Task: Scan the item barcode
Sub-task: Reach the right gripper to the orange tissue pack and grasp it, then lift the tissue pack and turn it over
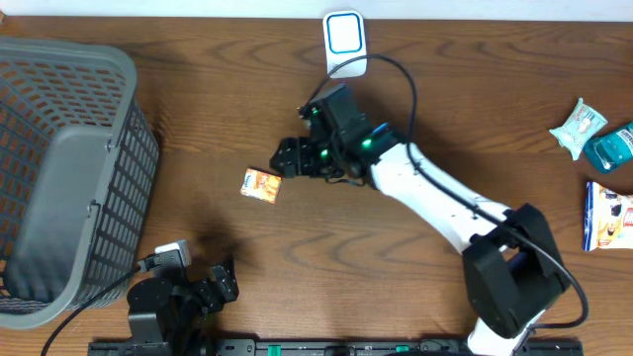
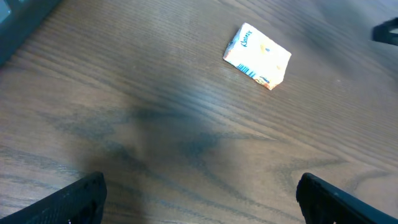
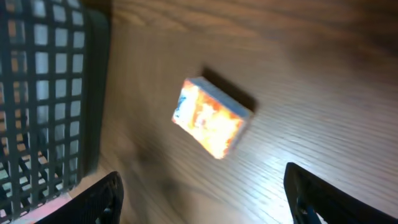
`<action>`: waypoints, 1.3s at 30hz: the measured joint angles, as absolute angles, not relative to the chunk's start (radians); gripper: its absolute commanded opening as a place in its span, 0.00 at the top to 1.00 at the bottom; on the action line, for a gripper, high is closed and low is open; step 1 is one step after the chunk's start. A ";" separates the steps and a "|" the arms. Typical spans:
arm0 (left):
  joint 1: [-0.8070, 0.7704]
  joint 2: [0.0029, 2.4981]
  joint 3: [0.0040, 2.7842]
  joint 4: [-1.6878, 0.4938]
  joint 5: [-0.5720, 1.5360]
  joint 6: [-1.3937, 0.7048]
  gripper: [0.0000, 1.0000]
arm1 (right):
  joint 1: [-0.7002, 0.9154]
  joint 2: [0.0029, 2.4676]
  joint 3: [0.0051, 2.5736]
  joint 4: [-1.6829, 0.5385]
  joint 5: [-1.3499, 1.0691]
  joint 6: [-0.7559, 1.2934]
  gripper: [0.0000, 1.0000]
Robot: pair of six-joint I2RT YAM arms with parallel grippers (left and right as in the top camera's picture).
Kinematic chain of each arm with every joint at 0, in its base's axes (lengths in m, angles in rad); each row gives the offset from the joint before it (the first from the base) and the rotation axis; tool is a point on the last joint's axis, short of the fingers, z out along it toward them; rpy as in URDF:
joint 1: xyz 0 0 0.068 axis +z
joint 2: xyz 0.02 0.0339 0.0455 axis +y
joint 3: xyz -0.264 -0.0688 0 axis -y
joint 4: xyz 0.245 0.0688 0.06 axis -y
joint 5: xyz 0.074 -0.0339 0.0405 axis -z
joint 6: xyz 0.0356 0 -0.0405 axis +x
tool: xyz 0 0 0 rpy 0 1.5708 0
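Observation:
The item is a small orange-and-white packet [image 1: 261, 185] lying flat on the wooden table, left of centre. My right gripper [image 1: 285, 158] hovers just up and right of it, open with nothing between its fingers. In the right wrist view the packet [image 3: 211, 118] lies ahead of the open gripper [image 3: 203, 182], blurred. My left gripper [image 1: 223, 280] rests near the table's front edge, open and empty. Its wrist view shows the packet [image 2: 257, 56] far ahead of the gripper [image 2: 200, 186]. A white device with a blue-edged face [image 1: 344, 35] stands at the back.
A large grey mesh basket [image 1: 99, 59] fills the left side and shows in the right wrist view [image 3: 43, 93]. Three items lie at the right edge: a white packet [image 1: 579, 127], a teal bottle [image 1: 610, 146] and a blue-and-white packet [image 1: 605, 218].

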State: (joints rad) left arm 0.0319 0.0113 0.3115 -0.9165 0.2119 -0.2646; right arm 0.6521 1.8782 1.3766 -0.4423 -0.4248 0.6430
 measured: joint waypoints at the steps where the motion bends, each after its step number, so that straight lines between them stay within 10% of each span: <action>1: 0.032 0.011 0.311 -0.916 0.212 -0.265 0.02 | 0.665 1.885 1.377 -0.426 -0.418 0.648 0.27; 28: 0.032 0.011 0.311 -0.916 0.212 -0.265 0.02 | 0.726 2.142 1.390 -0.268 -0.416 1.004 0.48; 39: 0.032 0.011 0.311 -0.916 0.212 -0.265 0.02 | 0.726 2.197 1.420 -0.245 -0.427 1.037 0.99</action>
State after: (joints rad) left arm 0.0319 0.0113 0.3115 -0.9165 0.2119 -0.2646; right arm 0.7258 2.1967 1.4197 -0.2447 -0.4271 1.0367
